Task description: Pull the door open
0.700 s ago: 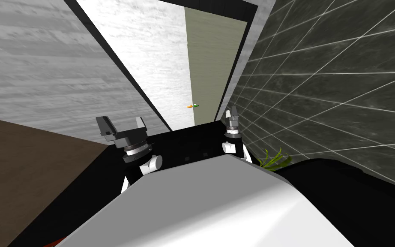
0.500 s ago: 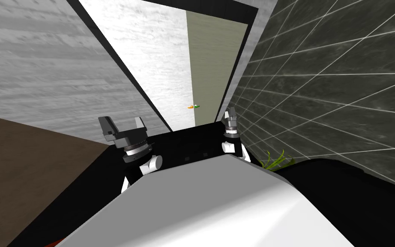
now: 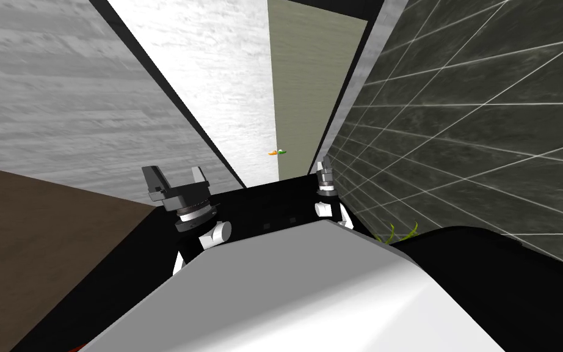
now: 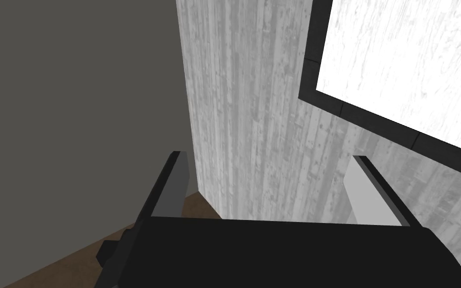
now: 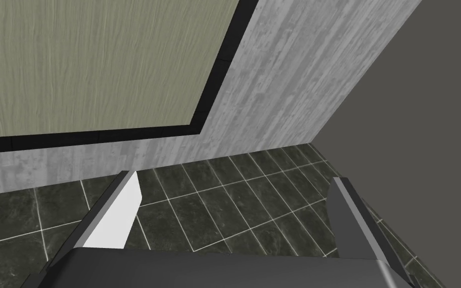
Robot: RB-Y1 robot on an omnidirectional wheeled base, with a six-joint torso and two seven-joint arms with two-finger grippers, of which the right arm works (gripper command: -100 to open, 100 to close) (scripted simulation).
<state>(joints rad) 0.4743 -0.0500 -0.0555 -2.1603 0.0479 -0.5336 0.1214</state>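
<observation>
A black door frame (image 3: 170, 101) stands ahead, holding a white wood-grain panel (image 3: 213, 73) on its left and an olive-green panel (image 3: 305, 79) on its right. A tiny orange and green thing (image 3: 276, 151) sits where the two panels meet, low down. My left gripper (image 3: 174, 177) is open below the frame's left side. Its wrist view has the fingers apart (image 4: 268, 157), facing grey wall, with the white panel (image 4: 404, 60) off to one side. My right gripper (image 3: 322, 168) is open at the frame's right foot. Its wrist view (image 5: 233, 177) faces dark tiles below the olive panel (image 5: 99, 60).
A dark tiled wall (image 3: 469, 122) runs close along my right, and a grey plank wall (image 3: 48, 110) lies left of the frame. A brown wall spreads at lower left. A small green plant (image 3: 403, 232) peeks out beside my chest on the right.
The whole view has shifted, so I have moved: the frame's top has slid partly out of view. My right gripper has drawn a little left and toward the frame. The plant shows less.
</observation>
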